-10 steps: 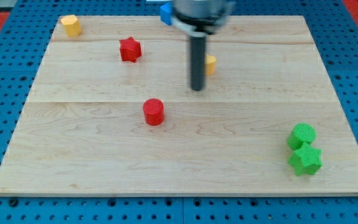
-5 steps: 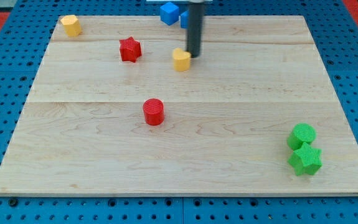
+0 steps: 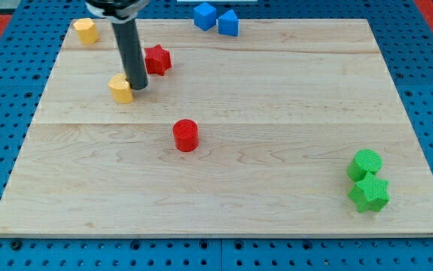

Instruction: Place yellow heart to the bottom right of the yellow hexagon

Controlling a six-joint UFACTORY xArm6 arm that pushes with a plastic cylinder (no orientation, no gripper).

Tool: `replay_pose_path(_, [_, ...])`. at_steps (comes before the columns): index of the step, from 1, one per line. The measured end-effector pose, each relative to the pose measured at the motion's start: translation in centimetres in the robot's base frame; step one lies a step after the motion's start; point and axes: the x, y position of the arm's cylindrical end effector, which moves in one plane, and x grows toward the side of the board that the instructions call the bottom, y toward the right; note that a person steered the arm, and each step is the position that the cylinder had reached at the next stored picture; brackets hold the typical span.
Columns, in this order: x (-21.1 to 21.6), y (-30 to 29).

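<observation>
The yellow heart point(image 3: 120, 88) lies on the wooden board in the upper left part of the view. My tip point(image 3: 138, 87) touches its right side. The yellow hexagon point(image 3: 86, 30) sits at the board's top left corner, up and to the left of the heart. The dark rod rises from the tip toward the view's top.
A red star point(image 3: 157, 59) lies just right of the rod. A red cylinder point(image 3: 186, 135) stands near the middle. Two blue blocks point(image 3: 216, 18) sit at the top edge. A green cylinder point(image 3: 366, 162) and a green star point(image 3: 369, 193) sit at the bottom right.
My tip has swept left across the board, pushing the yellow heart from right of the red star to below and left of it.
</observation>
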Motion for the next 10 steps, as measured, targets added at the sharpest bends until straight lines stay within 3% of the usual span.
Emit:
replay_pose_path(2, [5.6,-2.1])
replay_pose_path(4, [-3.5,-5.7])
replay_pose_path(6, [-9.5,-5.3])
replay_pose_path(8, [-8.8,-5.2])
replay_pose_path(10, [-8.4,1.7])
